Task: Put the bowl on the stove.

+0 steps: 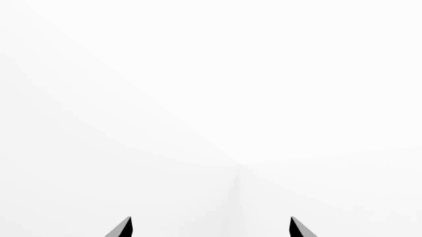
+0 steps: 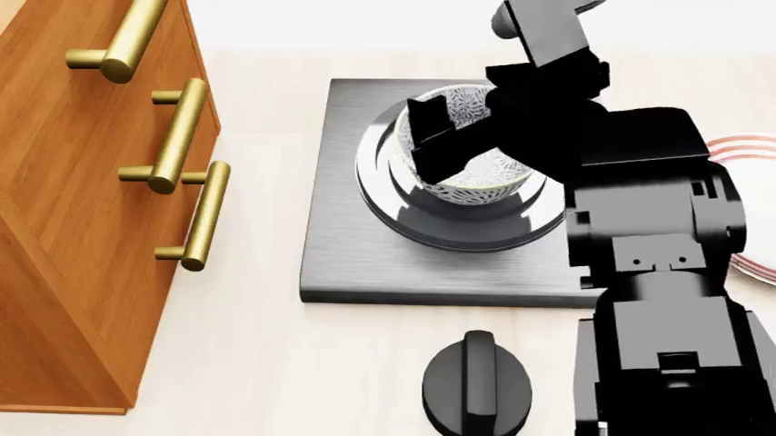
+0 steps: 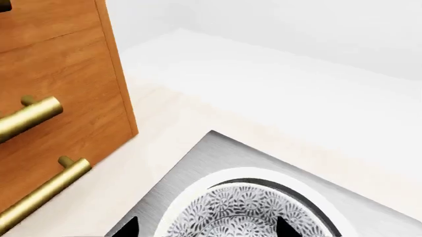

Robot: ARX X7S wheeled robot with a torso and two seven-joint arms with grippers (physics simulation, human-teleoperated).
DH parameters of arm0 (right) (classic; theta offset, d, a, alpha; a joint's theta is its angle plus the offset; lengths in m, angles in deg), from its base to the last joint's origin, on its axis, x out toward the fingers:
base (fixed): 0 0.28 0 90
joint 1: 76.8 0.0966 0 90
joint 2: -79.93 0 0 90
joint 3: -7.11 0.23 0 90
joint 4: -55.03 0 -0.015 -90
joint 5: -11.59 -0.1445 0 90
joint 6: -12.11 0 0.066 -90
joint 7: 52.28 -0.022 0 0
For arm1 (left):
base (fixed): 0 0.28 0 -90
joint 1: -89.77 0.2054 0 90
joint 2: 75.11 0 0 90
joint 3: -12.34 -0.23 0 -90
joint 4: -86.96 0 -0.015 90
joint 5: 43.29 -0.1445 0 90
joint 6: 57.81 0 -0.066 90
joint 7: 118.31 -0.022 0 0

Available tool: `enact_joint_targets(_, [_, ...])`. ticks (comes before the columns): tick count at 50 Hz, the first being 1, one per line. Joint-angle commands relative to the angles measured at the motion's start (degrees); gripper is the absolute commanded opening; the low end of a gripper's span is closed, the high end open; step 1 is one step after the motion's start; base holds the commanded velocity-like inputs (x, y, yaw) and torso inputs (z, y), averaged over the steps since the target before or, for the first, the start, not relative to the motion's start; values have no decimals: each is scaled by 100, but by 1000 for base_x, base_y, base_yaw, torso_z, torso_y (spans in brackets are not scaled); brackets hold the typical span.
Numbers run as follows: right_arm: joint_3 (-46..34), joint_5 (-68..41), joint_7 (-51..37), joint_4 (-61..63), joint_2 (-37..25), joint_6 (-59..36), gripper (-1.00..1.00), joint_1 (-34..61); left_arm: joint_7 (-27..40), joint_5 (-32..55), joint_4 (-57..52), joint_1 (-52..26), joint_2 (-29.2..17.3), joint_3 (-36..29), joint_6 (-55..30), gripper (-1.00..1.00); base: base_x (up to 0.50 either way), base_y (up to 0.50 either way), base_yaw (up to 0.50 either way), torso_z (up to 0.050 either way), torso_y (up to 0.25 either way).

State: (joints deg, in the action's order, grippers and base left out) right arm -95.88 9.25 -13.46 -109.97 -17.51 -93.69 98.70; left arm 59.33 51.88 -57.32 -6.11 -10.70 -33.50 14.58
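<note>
At the far left of the head view stands a wooden drawer cabinet (image 2: 73, 209) with brass bar handles (image 2: 202, 216), its side close to the stove (image 2: 352, 245) but apart from it. The stove lies flat on the pale desk (image 2: 243, 363), and the bowl (image 2: 479, 186) sits upright on the round burner (image 2: 401, 204) at its middle. Near the stove's front edge lies a black round knob (image 2: 477, 386). At the far right, a white plate with red rings (image 2: 742, 150) shows partly behind the arm.

The right arm (image 2: 642, 272) reaches forward over the stove, hiding the bowl's right side. The right end effector (image 2: 455, 136) straddles the bowl's rim, one finger (image 2: 427, 123) outside its left wall; whether it clamps the rim I cannot tell. The left end effector (image 1: 211, 228) shows only two fingertips, spread apart against blank white.
</note>
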Motion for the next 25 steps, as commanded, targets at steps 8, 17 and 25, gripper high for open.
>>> enact_joint_targets(8, [1902, 54, 702, 1, 145, 1115, 100, 119, -91, -96, 1, -2, 110, 116, 27, 100, 0, 0, 0, 0, 0])
enact_joint_targets(17, [2292, 44, 531, 3, -154, 1785, 100, 103, -62, -97, -2, -22, 96, 106, 35, 100, 0, 0, 0, 0, 0])
enact_joint_targets(25, [2948, -535, 55, 3036, -19, 636, 100, -1669, -43, -159, 12, -7, 131, 27, -11, 100, 0, 0, 0, 0, 0])
